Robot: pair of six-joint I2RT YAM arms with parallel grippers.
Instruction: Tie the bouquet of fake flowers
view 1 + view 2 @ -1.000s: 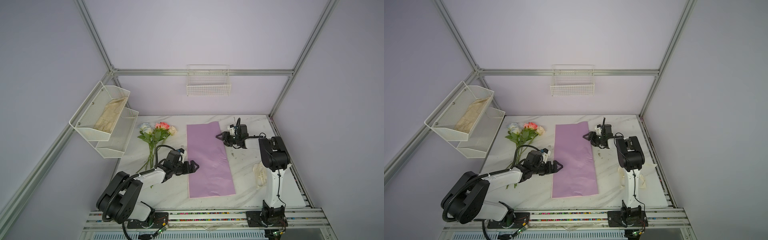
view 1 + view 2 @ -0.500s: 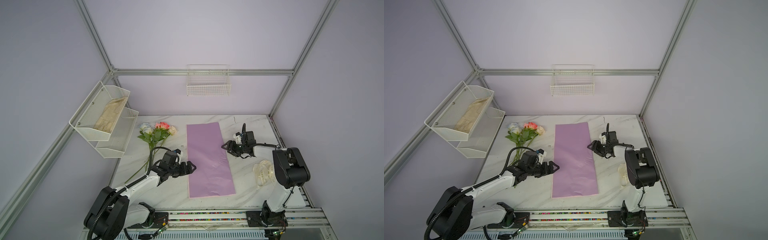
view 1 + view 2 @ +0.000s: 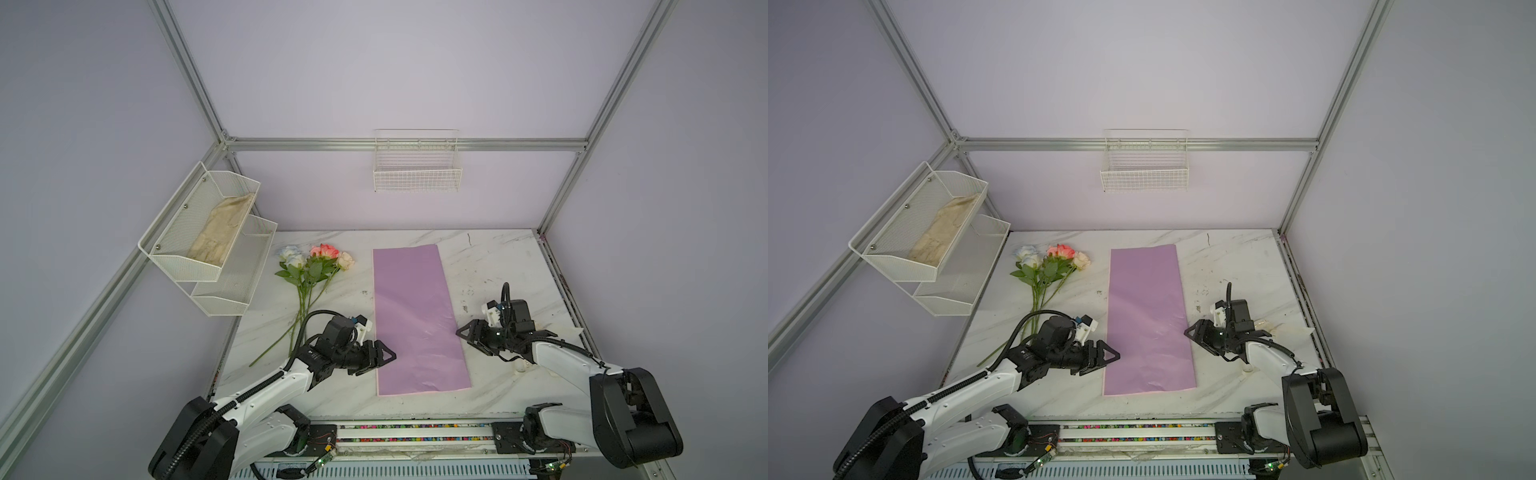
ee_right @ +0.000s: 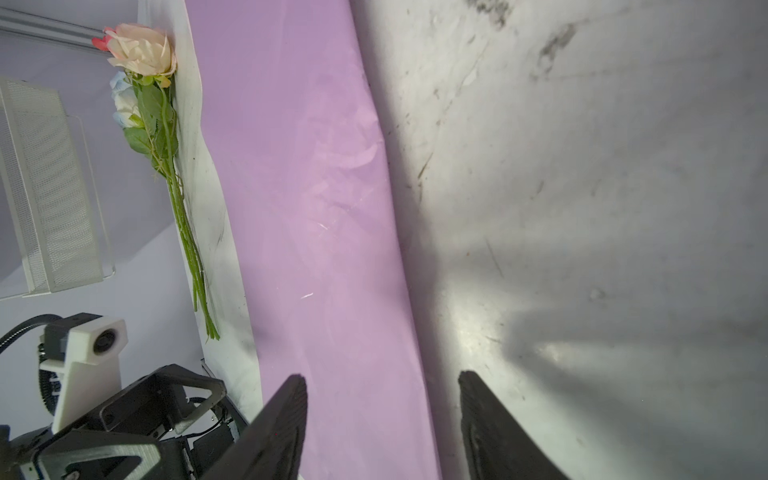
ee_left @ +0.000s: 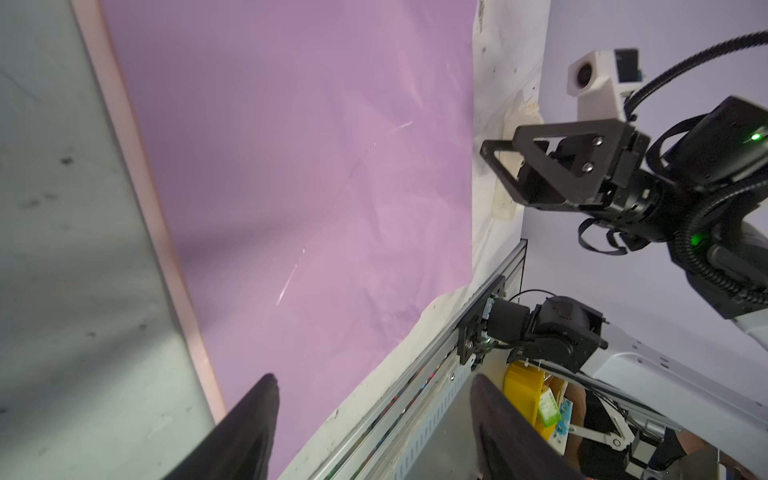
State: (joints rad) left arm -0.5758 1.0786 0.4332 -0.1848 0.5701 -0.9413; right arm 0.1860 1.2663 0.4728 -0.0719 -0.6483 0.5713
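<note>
The bouquet of fake flowers (image 3: 312, 266) (image 3: 1049, 262) lies loose on the marble table at the back left, with pale blue, pink and cream roses and long green stems. It also shows in the right wrist view (image 4: 154, 104). The lilac wrap paper (image 3: 415, 316) (image 3: 1145, 316) lies flat in the middle, with a pink underside showing along one edge (image 5: 137, 174). My left gripper (image 3: 384, 356) (image 3: 1111, 356) (image 5: 372, 376) hovers open at the paper's left edge near the front. My right gripper (image 3: 462, 332) (image 3: 1190, 332) (image 4: 380, 374) stands open over the paper's right edge (image 4: 399, 232). Neither holds anything.
A two-tier mesh shelf (image 3: 166, 249) on the left wall holds a cream cloth (image 3: 222, 232). A wire basket (image 3: 417, 178) hangs on the back wall. A cream strip (image 3: 1293, 330) lies on the table behind the right arm. The arms' rail (image 3: 415, 432) runs along the front.
My right gripper has come from the paper's far right side down to the middle of its right edge. My left gripper has shifted a little toward the front and its jaws have narrowed.
</note>
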